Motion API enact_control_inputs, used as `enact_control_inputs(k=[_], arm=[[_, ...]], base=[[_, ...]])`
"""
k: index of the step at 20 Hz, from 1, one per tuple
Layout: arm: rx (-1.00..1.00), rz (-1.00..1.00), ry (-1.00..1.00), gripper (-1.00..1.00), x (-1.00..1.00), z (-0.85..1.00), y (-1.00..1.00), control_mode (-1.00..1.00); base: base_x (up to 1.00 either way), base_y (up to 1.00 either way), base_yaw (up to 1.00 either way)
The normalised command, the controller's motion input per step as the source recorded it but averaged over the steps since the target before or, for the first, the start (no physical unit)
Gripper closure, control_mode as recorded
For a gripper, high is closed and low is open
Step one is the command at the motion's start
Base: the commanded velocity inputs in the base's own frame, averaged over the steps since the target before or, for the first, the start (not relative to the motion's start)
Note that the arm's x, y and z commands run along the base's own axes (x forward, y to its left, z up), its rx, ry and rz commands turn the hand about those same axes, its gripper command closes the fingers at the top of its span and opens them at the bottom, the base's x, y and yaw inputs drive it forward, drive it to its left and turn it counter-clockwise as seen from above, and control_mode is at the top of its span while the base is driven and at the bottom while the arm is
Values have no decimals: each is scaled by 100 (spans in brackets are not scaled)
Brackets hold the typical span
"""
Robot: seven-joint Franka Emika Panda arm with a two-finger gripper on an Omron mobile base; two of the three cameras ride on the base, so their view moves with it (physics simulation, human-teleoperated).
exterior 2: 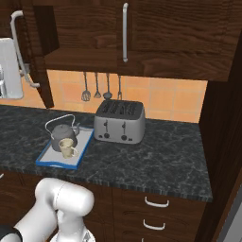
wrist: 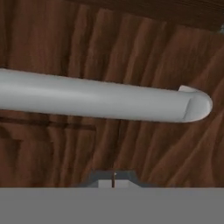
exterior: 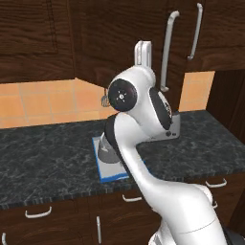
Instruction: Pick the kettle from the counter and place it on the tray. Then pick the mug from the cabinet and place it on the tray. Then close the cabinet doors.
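Observation:
The blue-rimmed tray (exterior 2: 47, 159) lies on the dark counter (exterior 2: 156, 156), and my arm covers part of the tray (exterior: 101, 173) in the left base view. The dark-grey kettle (exterior 2: 60, 133) and the cream mug (exterior 2: 67, 148) both stand on it. One cabinet door (exterior 2: 41, 61) hangs swung out from the cabinet; the other cabinet door (exterior 2: 156, 28) is closed. My gripper (wrist: 113, 179) is shut, empty, and points at the swung door's wood face just below its long grey bar handle (wrist: 96, 99). My white hand (exterior: 143, 52) is raised beside that handle (exterior: 167, 52).
A silver four-slot toaster (exterior 2: 119, 122) stands right of the tray. Utensils (exterior 2: 97, 87) hang on the orange tile wall under the cabinet. Drawers with small handles (exterior 2: 156, 203) run below the counter edge. A dark tall panel (exterior 2: 222, 142) closes the right end.

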Motion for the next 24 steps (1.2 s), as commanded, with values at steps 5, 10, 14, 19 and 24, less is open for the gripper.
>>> enact_control_inputs(k=[5, 10, 14, 19, 24], arm=[[-6, 15, -28, 100, 83, -19, -41, -100], [-4, 6, -16, 100, 69, 6, -8, -100], [-3, 4, -9, 100, 78, 0, -6, -100], [-3, 2, -3, 100, 74, 1, -1, -100], [-2, 2, -1, 100, 68, 8, 0, -100]], base=[[0, 0, 0], [0, 0, 0], [0, 0, 0], [0, 0, 0], [0, 0, 0]])
